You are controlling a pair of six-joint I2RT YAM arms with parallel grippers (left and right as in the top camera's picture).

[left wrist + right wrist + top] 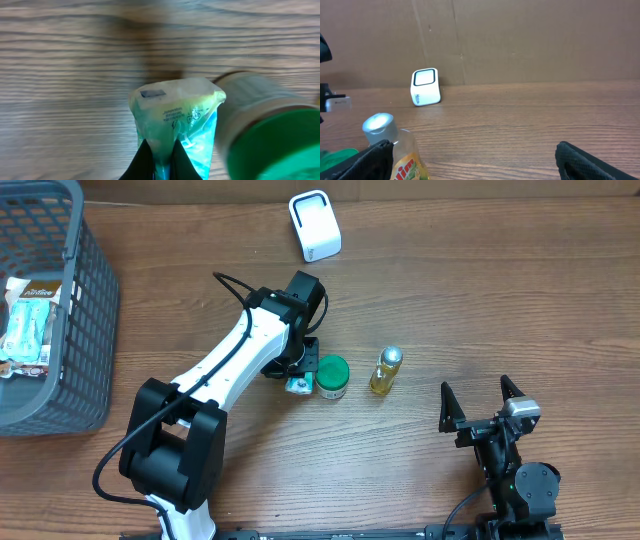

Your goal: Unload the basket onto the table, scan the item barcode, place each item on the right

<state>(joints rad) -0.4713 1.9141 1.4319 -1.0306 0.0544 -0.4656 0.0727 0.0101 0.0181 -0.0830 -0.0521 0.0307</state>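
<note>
The left claw (161, 156) is closed tight, its two dark fingers (144, 161) pinching the near end of a small green-and-blue packet (175, 112). The packet's long axis runs straight out from the claw, away from the wrist, with a folded seam and some small print at its far end. No barcode shows on the visible face, so I cannot tell which side carries it. I also cannot tell whether the packet rests on the tabletop (65, 60) or hangs just above it.

Just beside the packet, on its right, stands a jar (332, 377) with a green lid, close enough that they may be touching. A yellow bottle (385, 370) with a silver cap stands a little further right.

The white scanner (315, 225) sits near the far edge of the tabletop, almost directly beyond the left claw and well apart from it. Its window looks to face back toward the robot. The left arm is nearer to it and already has the packet, so carrying it forward looks like that arm's job.

The right claw (475, 392) is wide open and empty, low at the near right. A grey basket (95, 290) sits far left.
</note>
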